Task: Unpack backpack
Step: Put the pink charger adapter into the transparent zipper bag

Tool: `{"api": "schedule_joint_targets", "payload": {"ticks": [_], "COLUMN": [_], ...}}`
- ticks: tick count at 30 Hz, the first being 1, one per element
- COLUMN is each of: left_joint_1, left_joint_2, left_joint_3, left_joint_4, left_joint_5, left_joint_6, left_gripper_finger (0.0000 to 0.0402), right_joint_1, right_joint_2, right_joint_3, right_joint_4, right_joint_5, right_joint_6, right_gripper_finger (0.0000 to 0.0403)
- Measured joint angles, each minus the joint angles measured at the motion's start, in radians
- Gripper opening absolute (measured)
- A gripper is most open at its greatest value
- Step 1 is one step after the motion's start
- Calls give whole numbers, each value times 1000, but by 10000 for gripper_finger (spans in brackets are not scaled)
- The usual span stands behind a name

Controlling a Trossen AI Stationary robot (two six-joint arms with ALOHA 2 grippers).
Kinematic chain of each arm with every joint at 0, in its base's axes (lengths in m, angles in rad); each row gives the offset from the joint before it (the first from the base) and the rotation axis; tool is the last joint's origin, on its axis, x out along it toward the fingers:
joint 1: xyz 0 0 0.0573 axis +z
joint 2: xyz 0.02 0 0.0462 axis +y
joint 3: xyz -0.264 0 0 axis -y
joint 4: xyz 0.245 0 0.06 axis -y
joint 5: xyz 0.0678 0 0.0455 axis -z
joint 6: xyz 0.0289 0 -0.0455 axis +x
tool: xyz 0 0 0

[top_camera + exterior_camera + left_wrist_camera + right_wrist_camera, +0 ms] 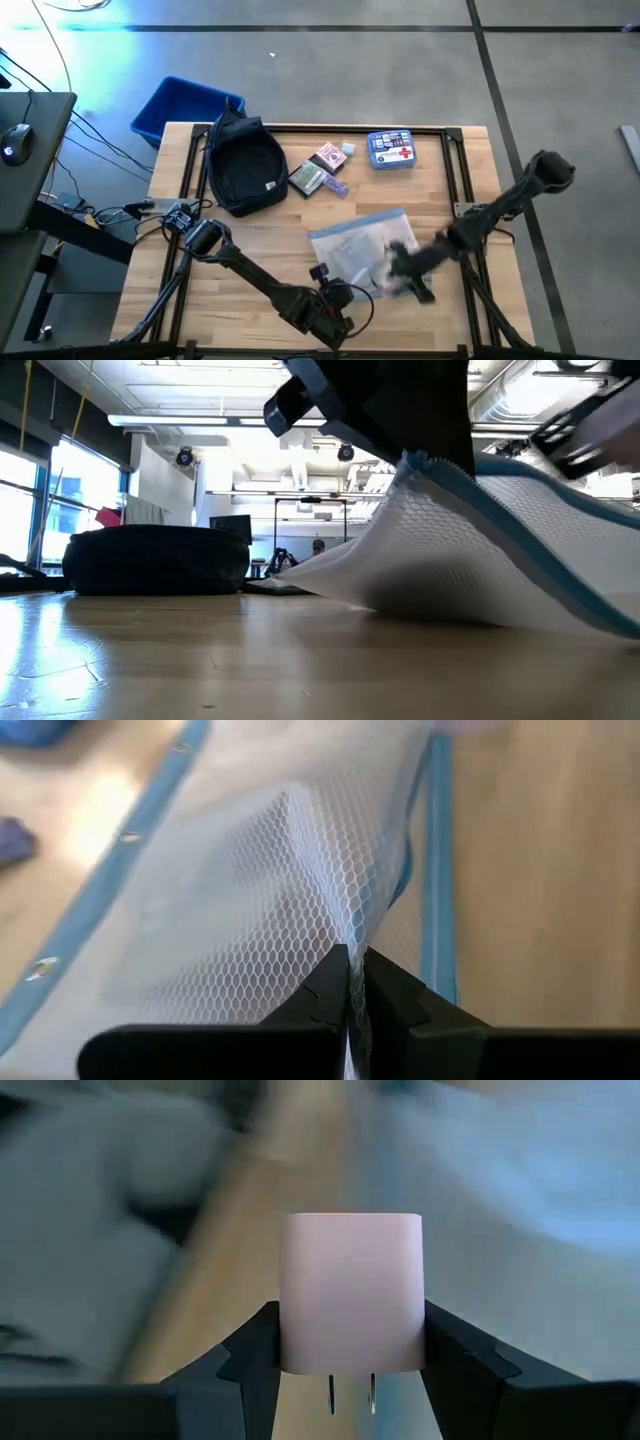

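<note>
Risk: right gripper clamps white plug low; may slip; left gripper, pinching mesh pouch, could tear it

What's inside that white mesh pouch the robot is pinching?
Nothing shows through the mesh pouch where the left gripper pinches it; its near right part is hidden by the right gripper, which holds a white plug adapter.
</note>
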Motion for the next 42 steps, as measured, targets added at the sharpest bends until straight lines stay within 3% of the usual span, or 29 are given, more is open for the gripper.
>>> {"api": "schedule_joint_targets", "payload": {"ticks": [2, 6, 9, 12, 16, 18, 22, 25, 29, 35, 39, 42], "left_joint_1": [2, 2, 1, -2, -1, 0, -2, -5, -6, -6, 0, 8], "left_joint_2": [0, 0, 0, 0, -2, -2, -2, -2, -3, -4, -4, -4], "left_joint_3": [0, 0, 0, 0, -1, -1, -1, -1, -1, -1, 0, 0], "left_joint_4": [1, 2, 17, 63, 114, 122, 119, 115, 84, 13, -58, -111], "left_joint_5": [-37, -90, -121, -90, -49, -45, -29, -17, -15, -22, -7, 53], "left_joint_6": [0, -9, 14, 75, 155, 168, 171, 173, 146, 90, 45, 45], "left_gripper_finger": [0, 0, 0, 0, 0, 0, 0, 0, 0, 0, 0, 0], "right_joint_1": [77, 111, 91, 48, -45, -99, -167, -175, -144, -35, 36, -11], "right_joint_2": [45, 177, 275, 347, 380, 382, 382, 382, 370, 286, 192, 114], "right_joint_3": [0, 28, 67, 97, 154, 160, 159, 158, 158, 198, 220, 222], "right_joint_4": [100, 95, 108, 95, 4, -68, -67, -67, -72, -218, -304, -384], "right_joint_5": [64, 165, 221, 366, 538, 554, 562, 593, 624, 546, 697, 755], "right_joint_6": [8, 35, 3, -26, 91, 151, 166, 181, 170, 112, 104, 85], "right_gripper_finger": [171, 171, 171, 171, 171, 185, 278, 335, 378, 386, 369, 354]}}
